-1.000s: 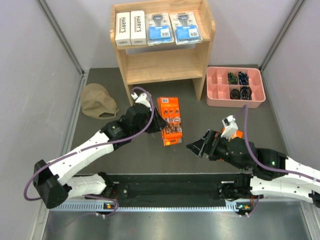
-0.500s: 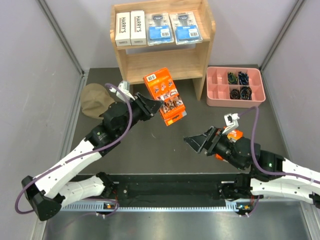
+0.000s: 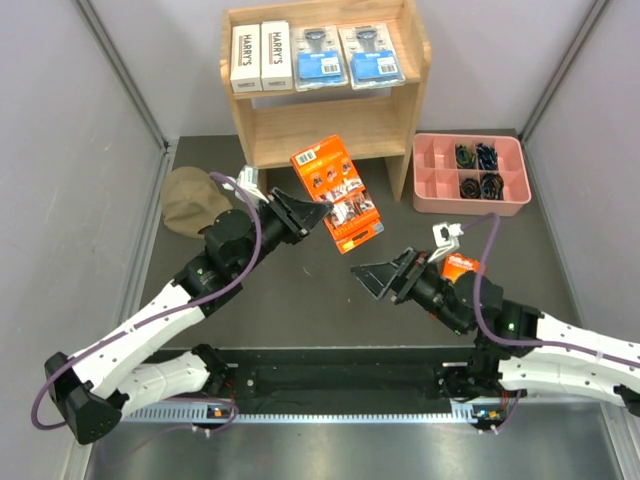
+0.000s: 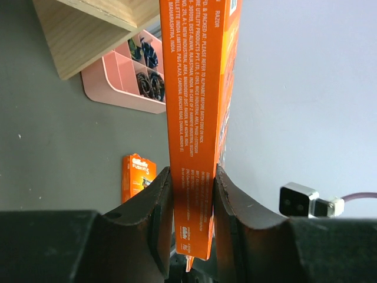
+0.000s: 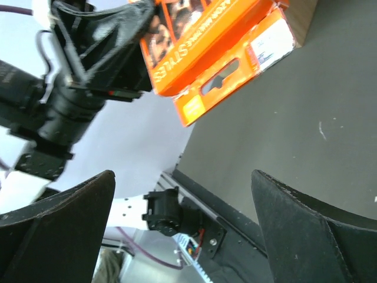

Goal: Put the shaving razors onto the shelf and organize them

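Shaving razors line the top tier of the light-wood shelf in the overhead view: two long white boxes and two clear blister packs with blue labels lie flat, side by side. In front of the shelf the left claw is clamped on a glossy orange pack, held tilted above the dark matte surface. A second orange pack lies on the surface beside the right arm, whose right claw stands wide apart with nothing in it. A pink tray with compartments sits right of the shelf, and a soft tan cap lies to its left. From the left wrist, the orange pack shows edge-on, a thin card slab with fine print, pinched between the black fingers; the second orange pack, the pink tray and a shelf corner lie beyond. From the right wrist, broad dark fingers frame the view, spread apart, and the orange pack with its hang slot hangs above in the left claw.
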Tool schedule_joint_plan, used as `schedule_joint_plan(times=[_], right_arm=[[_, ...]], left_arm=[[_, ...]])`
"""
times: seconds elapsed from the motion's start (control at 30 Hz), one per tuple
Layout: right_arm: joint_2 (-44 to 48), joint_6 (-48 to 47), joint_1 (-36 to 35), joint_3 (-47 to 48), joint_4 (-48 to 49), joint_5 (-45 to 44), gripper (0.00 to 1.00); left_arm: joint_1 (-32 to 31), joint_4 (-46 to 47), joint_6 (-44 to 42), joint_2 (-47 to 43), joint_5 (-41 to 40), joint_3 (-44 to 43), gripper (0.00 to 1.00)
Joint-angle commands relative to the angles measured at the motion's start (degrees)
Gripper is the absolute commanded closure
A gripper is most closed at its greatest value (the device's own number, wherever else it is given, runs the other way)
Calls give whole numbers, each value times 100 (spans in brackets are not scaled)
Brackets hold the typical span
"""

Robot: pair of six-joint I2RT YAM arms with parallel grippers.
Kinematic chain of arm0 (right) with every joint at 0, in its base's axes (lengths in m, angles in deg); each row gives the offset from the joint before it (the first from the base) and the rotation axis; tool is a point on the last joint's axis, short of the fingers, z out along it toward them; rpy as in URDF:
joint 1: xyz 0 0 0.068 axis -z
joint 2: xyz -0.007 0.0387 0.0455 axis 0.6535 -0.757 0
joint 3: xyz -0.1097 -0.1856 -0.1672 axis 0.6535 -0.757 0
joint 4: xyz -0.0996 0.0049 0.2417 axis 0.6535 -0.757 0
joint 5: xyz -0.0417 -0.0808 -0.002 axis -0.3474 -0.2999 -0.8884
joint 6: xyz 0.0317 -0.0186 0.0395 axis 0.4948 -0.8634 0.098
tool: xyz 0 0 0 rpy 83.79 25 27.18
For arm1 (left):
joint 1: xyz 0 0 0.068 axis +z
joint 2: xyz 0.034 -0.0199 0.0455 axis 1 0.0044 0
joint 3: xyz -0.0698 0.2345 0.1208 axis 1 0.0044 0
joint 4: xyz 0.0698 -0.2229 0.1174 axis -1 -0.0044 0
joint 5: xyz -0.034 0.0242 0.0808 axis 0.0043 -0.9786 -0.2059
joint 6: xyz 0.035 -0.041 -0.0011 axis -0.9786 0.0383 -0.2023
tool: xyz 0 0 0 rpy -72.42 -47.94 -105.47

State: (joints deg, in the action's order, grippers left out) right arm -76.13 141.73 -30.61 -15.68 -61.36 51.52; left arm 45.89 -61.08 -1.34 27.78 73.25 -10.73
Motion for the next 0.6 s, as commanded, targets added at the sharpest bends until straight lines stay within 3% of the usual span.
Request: schedule_joint_plan(times=[0.0,0.27,0.57], right_arm=[[-323,-118,312,234,455,435,3],[-368,251,1243,-126,1271,1173,6],[-1087,445,1596,-56,1877,1631,10]], left_arm=[[26,600,55,-112,157,35,100],[26,583,116,-165,209,132,100],[26,609,196,-236,227,220,100]])
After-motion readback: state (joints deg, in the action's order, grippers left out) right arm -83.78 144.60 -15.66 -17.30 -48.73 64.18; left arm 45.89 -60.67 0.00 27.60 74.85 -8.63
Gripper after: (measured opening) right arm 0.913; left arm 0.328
